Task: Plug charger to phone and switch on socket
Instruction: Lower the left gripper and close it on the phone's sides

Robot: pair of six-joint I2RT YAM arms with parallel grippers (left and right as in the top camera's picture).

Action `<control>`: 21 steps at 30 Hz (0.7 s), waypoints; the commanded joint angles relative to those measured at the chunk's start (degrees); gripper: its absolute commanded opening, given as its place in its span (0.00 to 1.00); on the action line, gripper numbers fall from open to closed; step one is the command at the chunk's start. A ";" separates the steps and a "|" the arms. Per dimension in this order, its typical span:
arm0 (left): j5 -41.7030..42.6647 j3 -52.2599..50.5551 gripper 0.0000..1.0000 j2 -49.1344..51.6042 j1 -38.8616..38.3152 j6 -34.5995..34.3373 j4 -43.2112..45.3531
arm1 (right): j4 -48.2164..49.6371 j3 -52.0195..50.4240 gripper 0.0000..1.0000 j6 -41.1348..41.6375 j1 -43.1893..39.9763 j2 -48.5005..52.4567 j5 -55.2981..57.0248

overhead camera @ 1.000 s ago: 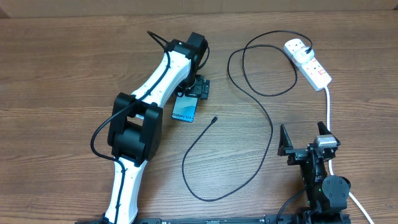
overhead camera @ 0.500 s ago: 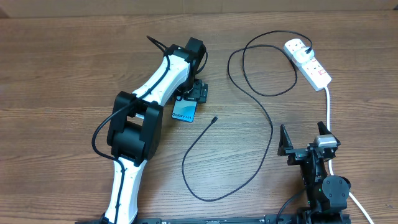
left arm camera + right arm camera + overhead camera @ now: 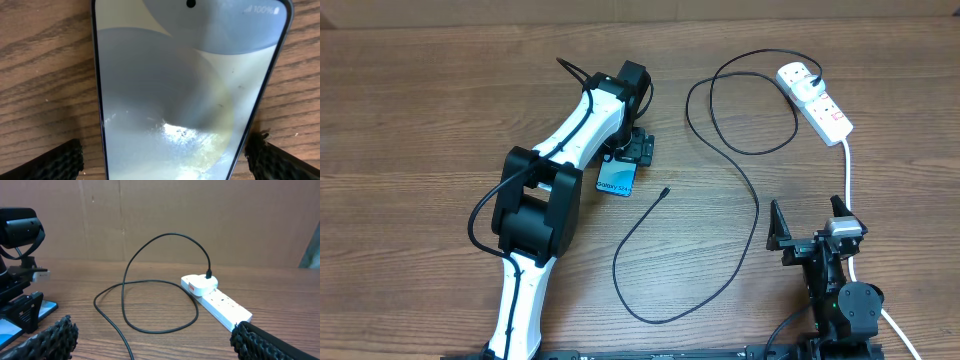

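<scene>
1. Almost nothing has changed in the last second. The left arm has eased down a touch at the upper middle of the overhead view and then held. The right arm, the cable and the socket have not moved.
2. The left fingers (image 3: 55,162) stand wide open on either side of the phone (image 3: 185,90), gripping nothing. I judge this a pause just before grasping or steadying the phone.
3. The phone lies flat on the worktop (image 3: 420,100) with its screen up, left of centre in the overhead view and partly under the left wrist.
4. The charger (image 3: 756,205) loops across the middle. Its small connector tip (image 3: 665,191) lies loose on the worktop, near the phone's lower right but apart from it, so the plugging-in is not yet done.
5. The right fingers (image 3: 52,337) are open too and empty, parked at the lower right, well apart from the socket (image 3: 815,100) at the upper right.
6. There are no real containers here. Of the socket's outlets, the far one holds the charger's white plug (image 3: 208,274). I cannot tell how the switches stand.
</scene>
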 commanded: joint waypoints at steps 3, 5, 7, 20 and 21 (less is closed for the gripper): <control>0.31 -1.01 0.98 0.68 0.35 1.09 0.31 | 0.33 -0.59 1.00 0.31 -0.24 -0.63 0.13; 0.35 -1.60 0.98 0.68 0.35 1.09 0.66 | 0.33 -0.59 1.00 0.31 -0.24 -0.63 0.11; 0.35 -2.56 0.97 0.68 0.37 1.07 1.03 | 0.33 -0.59 1.00 0.31 -0.24 -0.63 0.11; 2.21 -4.28 0.96 0.68 0.79 1.09 2.56 | 0.33 -0.59 1.00 0.31 -0.24 -0.63 0.11; 2.21 -4.28 0.96 0.68 0.83 1.07 2.62 | 0.33 -0.59 1.00 0.31 -0.24 -0.63 0.11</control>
